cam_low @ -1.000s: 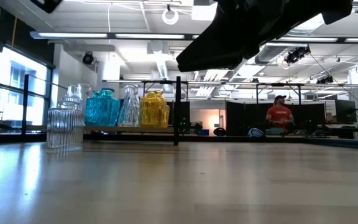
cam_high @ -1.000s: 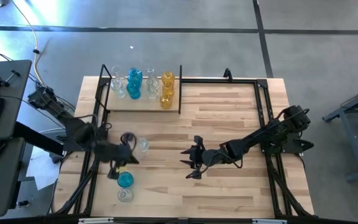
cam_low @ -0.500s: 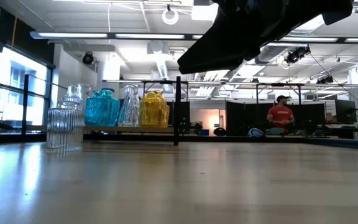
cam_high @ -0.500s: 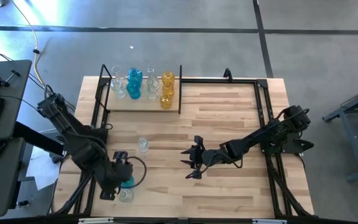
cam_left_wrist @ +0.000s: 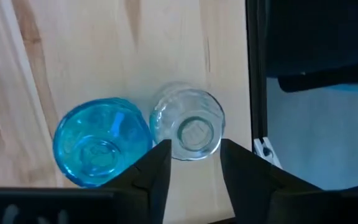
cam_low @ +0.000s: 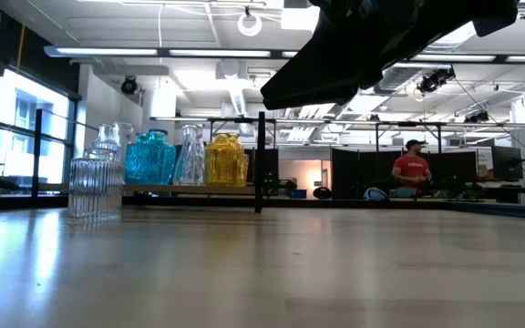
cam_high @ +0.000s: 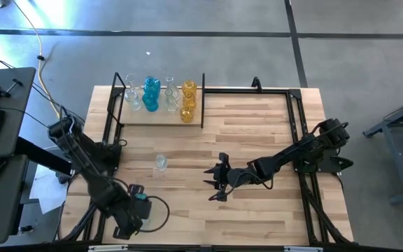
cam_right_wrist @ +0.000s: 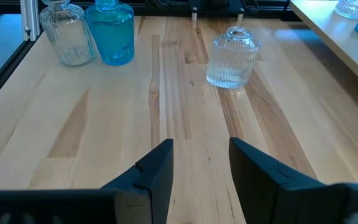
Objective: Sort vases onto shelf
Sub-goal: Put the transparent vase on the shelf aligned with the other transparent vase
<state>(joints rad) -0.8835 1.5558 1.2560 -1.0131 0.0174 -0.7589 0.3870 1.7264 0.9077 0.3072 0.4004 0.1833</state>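
My left gripper (cam_high: 133, 218) hangs open, pointing down, over the table's near left corner. Below it stand a teal vase (cam_left_wrist: 101, 149) and a clear vase (cam_left_wrist: 188, 127); its fingers (cam_left_wrist: 160, 171) are above the clear one's sides, and I see no touch. Both vases also show in the right wrist view: the teal vase (cam_right_wrist: 110, 34) and the clear vase (cam_right_wrist: 67, 34). A ribbed clear vase (cam_high: 161, 163) stands alone left of centre. The shelf (cam_high: 161, 119) at the far left carries several clear, teal and amber vases. My right gripper (cam_high: 219, 185) waits open mid-table.
A black frame rail (cam_left_wrist: 257, 74) runs along the table's near edge close beside the clear vase. Bare wood lies between the ribbed vase (cam_right_wrist: 232, 56) and my right gripper. A person in a red shirt (cam_low: 412, 169) stands far back in the room.
My left gripper has moved from beside the ribbed clear vase toward the table's near edge and now hangs over the teal and clear vases at the near left corner. The ribbed vase has stayed where it was.
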